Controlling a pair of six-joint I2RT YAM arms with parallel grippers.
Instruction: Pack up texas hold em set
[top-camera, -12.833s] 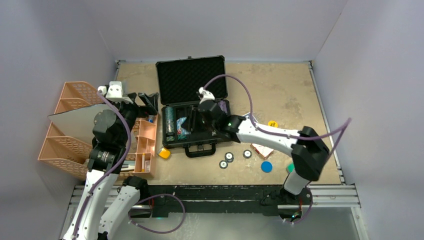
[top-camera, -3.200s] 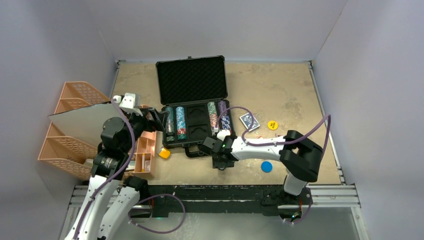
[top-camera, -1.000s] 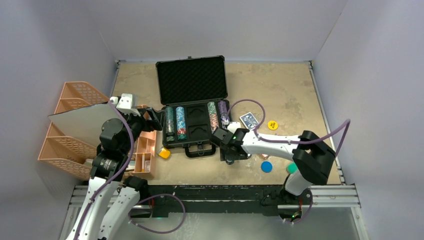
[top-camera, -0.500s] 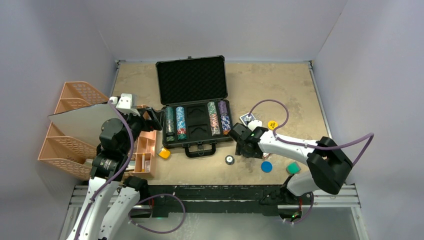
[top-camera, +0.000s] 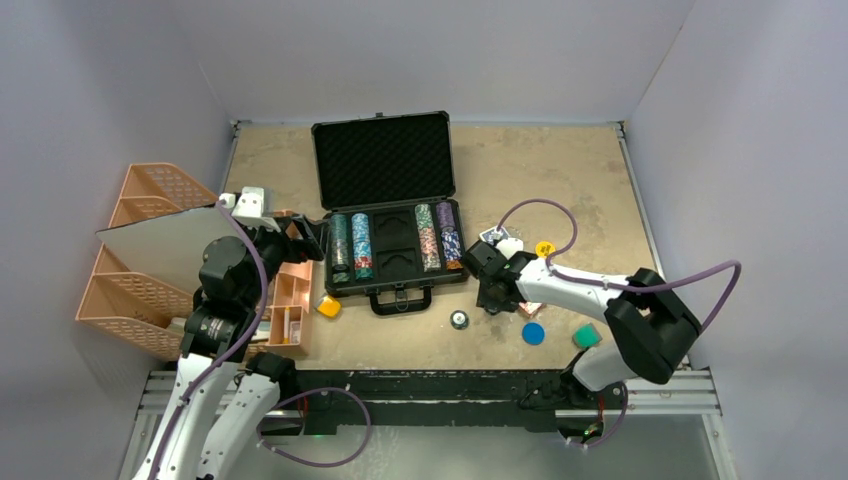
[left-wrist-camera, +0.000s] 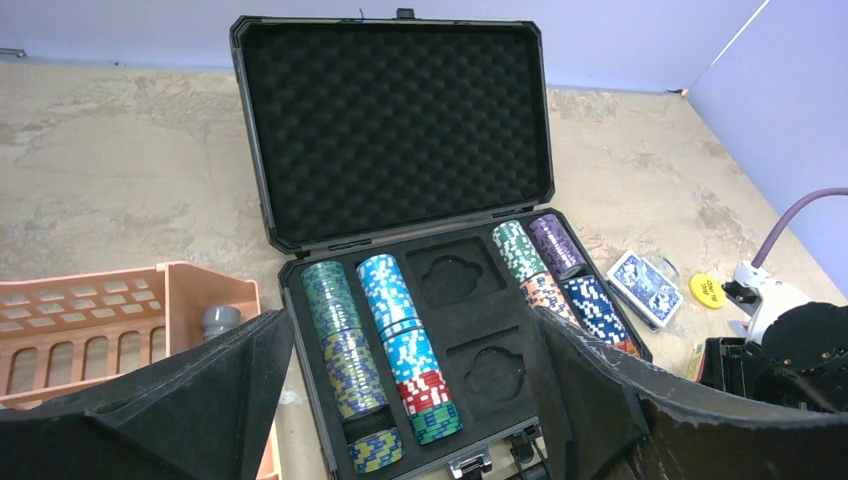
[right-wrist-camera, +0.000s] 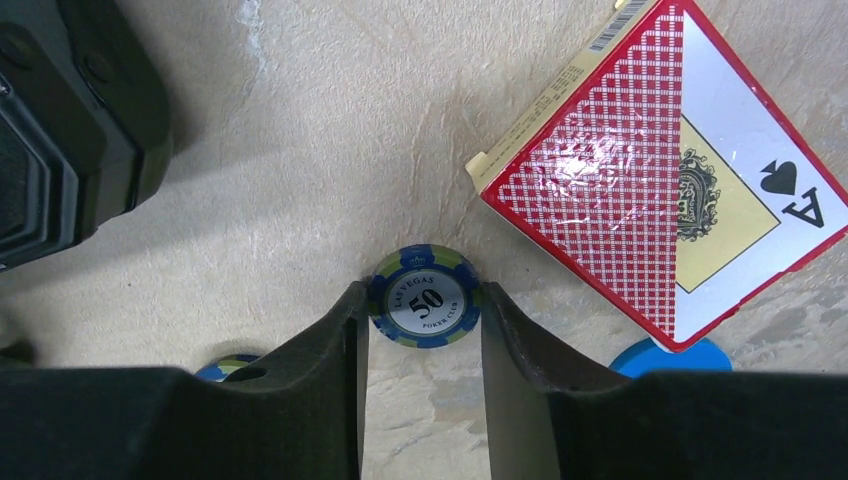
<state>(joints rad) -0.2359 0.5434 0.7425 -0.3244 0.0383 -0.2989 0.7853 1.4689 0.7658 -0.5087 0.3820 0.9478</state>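
The black briefcase (top-camera: 383, 160) lies open, with chip stacks (top-camera: 352, 247) in its foam slots; it also shows in the left wrist view (left-wrist-camera: 400, 130). My right gripper (top-camera: 492, 292) is low over the table right of the case. Its jaws press both sides of a blue-green "50" poker chip (right-wrist-camera: 424, 297) lying flat next to the red card deck (right-wrist-camera: 660, 190). Another chip (top-camera: 459, 319) lies loose in front of the case. The blue deck (left-wrist-camera: 645, 287) and a yellow button (top-camera: 545, 249) lie right of the case. My left gripper (left-wrist-camera: 410, 400) is open and empty at the case's left front.
An orange organiser tray (top-camera: 290, 290) and baskets (top-camera: 140, 260) stand to the left. A yellow block (top-camera: 329, 306) sits by the case's front left corner. A blue button (top-camera: 533, 333) and a green block (top-camera: 586, 336) lie near the right arm's base.
My right gripper moved right from the case's front, leaving one chip on the table, and now sits around the chip by the red deck. The left arm has moved down a little.
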